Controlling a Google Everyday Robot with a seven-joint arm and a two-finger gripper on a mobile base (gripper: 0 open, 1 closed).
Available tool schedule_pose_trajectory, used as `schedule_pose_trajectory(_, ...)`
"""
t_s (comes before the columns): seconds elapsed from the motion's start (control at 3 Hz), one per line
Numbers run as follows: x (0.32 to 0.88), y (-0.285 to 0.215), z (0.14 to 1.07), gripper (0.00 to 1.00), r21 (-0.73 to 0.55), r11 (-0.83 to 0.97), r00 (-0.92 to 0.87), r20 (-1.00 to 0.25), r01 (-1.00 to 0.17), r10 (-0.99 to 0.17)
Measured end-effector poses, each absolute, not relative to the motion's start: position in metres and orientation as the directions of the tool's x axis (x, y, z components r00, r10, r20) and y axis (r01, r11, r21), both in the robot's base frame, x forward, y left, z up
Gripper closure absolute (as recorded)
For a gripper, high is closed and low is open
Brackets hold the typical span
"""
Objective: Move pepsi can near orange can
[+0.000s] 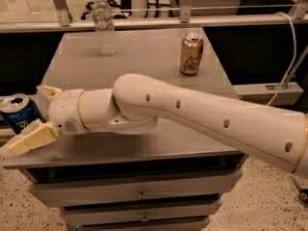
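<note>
A clear water bottle (104, 25) stands upright near the far edge of the grey drawer cabinet (144, 47).

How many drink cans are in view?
2: the pepsi can at the table's front-left edge, beside the open gripper; the orange can at back right.
</note>
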State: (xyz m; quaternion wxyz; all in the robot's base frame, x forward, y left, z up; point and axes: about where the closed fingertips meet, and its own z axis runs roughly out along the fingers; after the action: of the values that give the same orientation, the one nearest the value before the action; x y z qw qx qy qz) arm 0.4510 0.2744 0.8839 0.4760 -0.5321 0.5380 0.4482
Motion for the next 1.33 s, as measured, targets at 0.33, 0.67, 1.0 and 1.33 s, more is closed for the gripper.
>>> schedule_pose_trajectory(0.33,0.454,0.274,0.881,0.42,0.0,0.068,-0.009,-0.992,-0.998,-0.124)
schedule_pose_trajectory(0.67,0.456,0.268,0.884,0.73,0.024,0.095,-0.035,-0.993,-0.995,-0.11)
schedule_pose_trajectory(1.0,0.468,0.235,0.89,0.96,0.026,0.16,-0.042,-0.994,-0.987,-0.098)
schedule_pose_trajectory(1.33,0.498,0.156,0.911,1.0,-0.002,0.283,-0.021,-0.997,-0.959,-0.076)
